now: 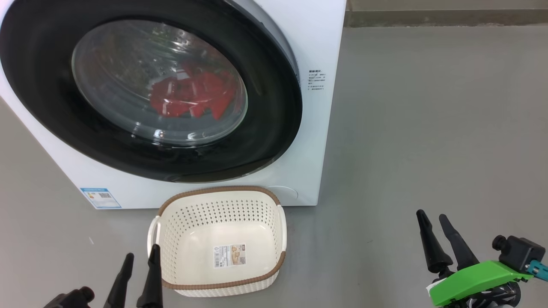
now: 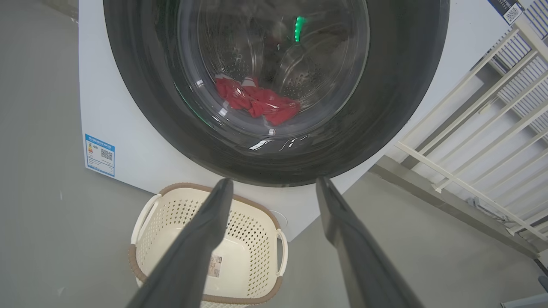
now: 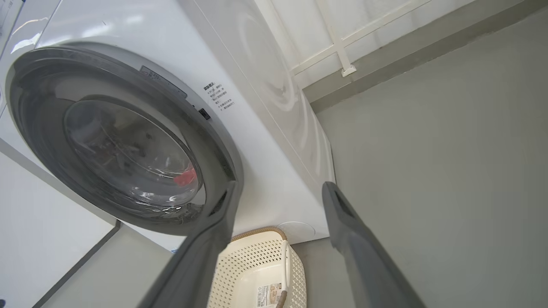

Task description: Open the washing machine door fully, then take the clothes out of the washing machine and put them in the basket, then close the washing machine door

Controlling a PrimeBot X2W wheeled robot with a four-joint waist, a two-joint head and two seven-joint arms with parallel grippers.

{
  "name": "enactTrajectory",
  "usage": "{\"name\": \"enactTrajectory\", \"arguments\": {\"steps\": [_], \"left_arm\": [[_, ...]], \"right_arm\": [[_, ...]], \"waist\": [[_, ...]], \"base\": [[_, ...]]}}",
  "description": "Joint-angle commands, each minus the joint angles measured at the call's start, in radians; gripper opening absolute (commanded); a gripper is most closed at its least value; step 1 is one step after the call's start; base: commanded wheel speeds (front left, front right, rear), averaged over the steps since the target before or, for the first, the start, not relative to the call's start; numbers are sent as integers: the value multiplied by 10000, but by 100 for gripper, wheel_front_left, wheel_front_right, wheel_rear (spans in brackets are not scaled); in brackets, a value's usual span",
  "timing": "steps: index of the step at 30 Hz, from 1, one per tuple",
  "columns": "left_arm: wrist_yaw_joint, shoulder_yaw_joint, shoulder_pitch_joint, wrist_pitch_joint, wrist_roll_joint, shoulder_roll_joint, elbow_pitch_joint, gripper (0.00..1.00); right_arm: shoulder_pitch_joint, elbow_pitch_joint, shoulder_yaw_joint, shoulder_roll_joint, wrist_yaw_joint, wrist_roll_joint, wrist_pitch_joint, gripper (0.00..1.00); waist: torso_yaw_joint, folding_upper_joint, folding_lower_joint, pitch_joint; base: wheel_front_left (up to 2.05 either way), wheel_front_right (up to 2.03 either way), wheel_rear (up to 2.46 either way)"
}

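Note:
The white washing machine (image 1: 319,128) fills the upper left of the head view. Its door (image 1: 265,128), a black rim around a glass bowl, covers the opening; in the right wrist view the door (image 3: 227,158) looks slightly ajar at the latch side. Through the glass I see the red clothes (image 1: 192,96) (image 2: 257,102) (image 3: 185,177) lying in the drum. The cream basket (image 1: 220,189) (image 2: 257,239) (image 3: 252,265) stands on the floor just before the machine, with nothing in it. My left gripper (image 1: 141,252) (image 2: 274,182) is open at the basket's left corner. My right gripper (image 1: 431,215) (image 3: 281,185) is open, well right of the basket.
Grey floor (image 1: 428,128) stretches to the right of the machine. A white railing (image 2: 471,128) stands beyond the machine's side. A blue label (image 1: 100,197) marks the machine's lower left corner. A wall base (image 1: 445,17) runs along the back.

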Motion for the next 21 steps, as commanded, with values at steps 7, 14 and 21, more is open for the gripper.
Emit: {"name": "enactTrajectory", "arguments": {"steps": [7, 14, 21], "left_arm": [[77, 156, -7, -337, 1059, 141, -409, 100], [117, 116, 101, -544, 1868, 149, -506, 100], [135, 73, 171, -753, 2681, 157, -582, 100]], "right_arm": [[-24, -329, 294, -206, 6, -1000, -339, 100], [72, -320, 368, -271, 6, -1780, -544, 100], [166, -262, 353, -265, 6, -2464, -750, 100]], "waist": [[19, 0, -1, -6], [19, 0, -1, -28], [3, 0, -1, 28]], "base": [[0, 0, 0], [0, 0, 0], [0, 0, 0]]}}
